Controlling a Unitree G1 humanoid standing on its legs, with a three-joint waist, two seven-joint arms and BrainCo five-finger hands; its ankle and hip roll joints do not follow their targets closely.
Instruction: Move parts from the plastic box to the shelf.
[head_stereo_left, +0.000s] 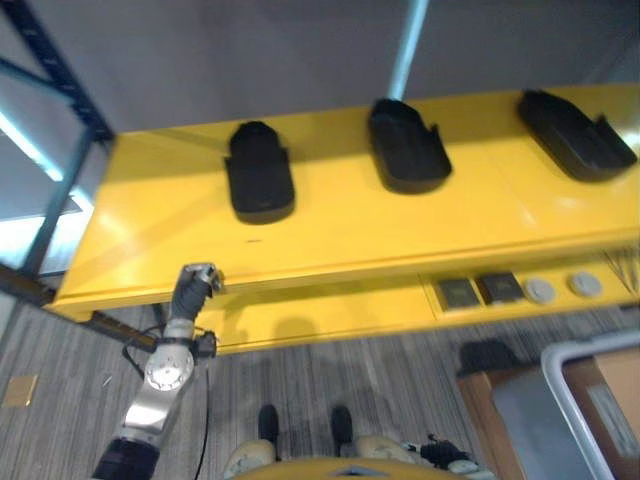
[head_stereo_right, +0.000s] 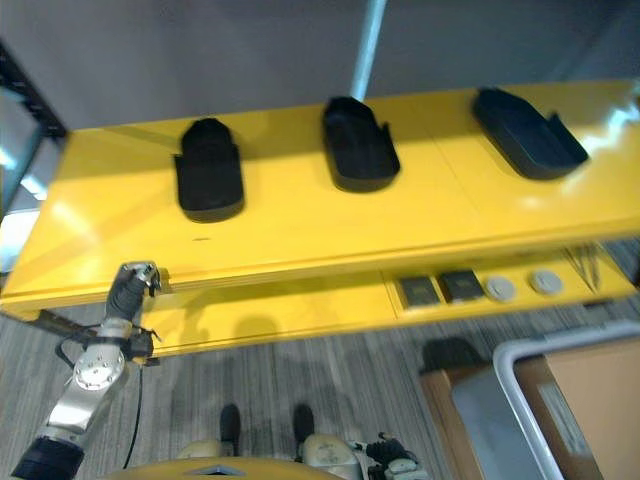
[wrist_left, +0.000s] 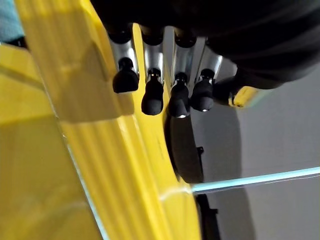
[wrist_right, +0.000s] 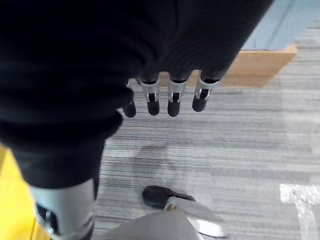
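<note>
Three black moulded parts lie in a row on the yellow shelf (head_stereo_left: 350, 235): one on the left (head_stereo_left: 258, 172), one in the middle (head_stereo_left: 405, 147), one on the right (head_stereo_left: 573, 135). My left hand (head_stereo_left: 197, 280) is raised at the shelf's front edge, below and left of the left part. Its fingers (wrist_left: 152, 97) hang relaxed beside the yellow edge and hold nothing. My right hand (wrist_right: 175, 97) hangs low over the carpet, fingers loose and empty. The grey plastic box (head_stereo_left: 560, 365) with a pale rim stands at the lower right.
A lower yellow shelf level carries two dark square pieces (head_stereo_left: 458, 293) and two grey discs (head_stereo_left: 540, 291). A blue rack upright (head_stereo_left: 60, 80) stands at the left. The plastic box rests on a wooden base (head_stereo_left: 480, 395) on striped grey carpet.
</note>
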